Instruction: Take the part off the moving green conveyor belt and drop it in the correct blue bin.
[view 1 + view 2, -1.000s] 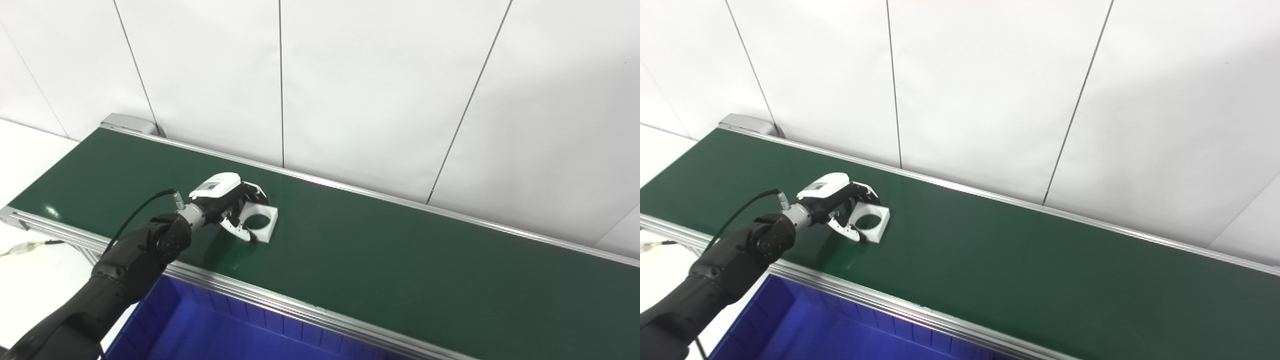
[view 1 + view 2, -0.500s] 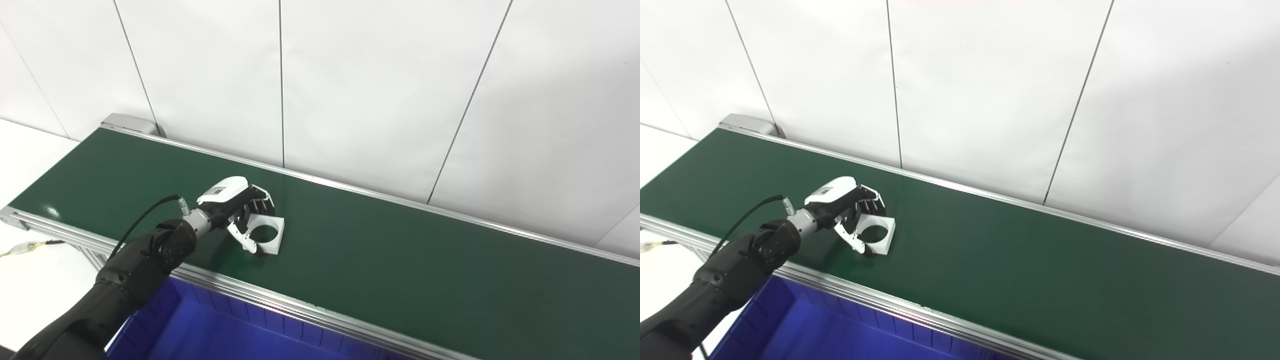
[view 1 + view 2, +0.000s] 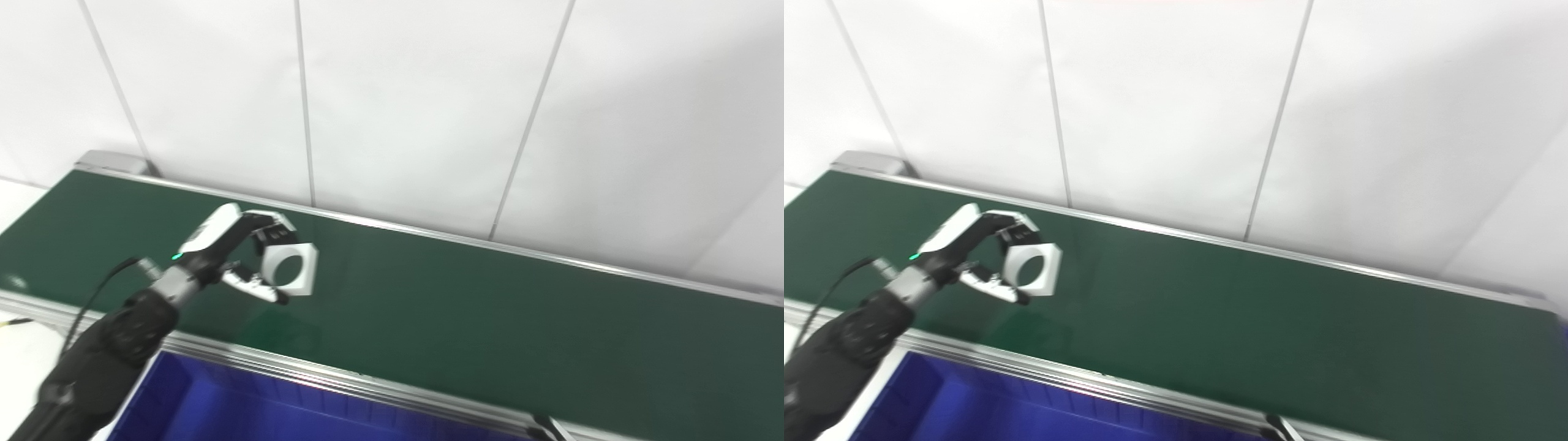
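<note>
One left hand [image 3: 229, 257], fingers [image 3: 269, 228] grasping the white part [image 3: 289, 268], hovers above the belt [image 3: 490, 318].

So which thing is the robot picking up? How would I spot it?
Find the long green conveyor belt along the white wall. Near its left end, the left hand holds a white part above it, the only white block, with a big round hole through its middle.

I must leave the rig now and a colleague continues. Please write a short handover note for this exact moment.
Left hand: shut on the white part, holding it above the green conveyor belt.
Right hand: just in view at the bottom edge, by the belt's near rail.
Blue bin: in front of the belt's near rail, below the hand.
Done: the part is picked and appears clear of the belt.
Left: bring the part over the correct bin and release it.
</note>
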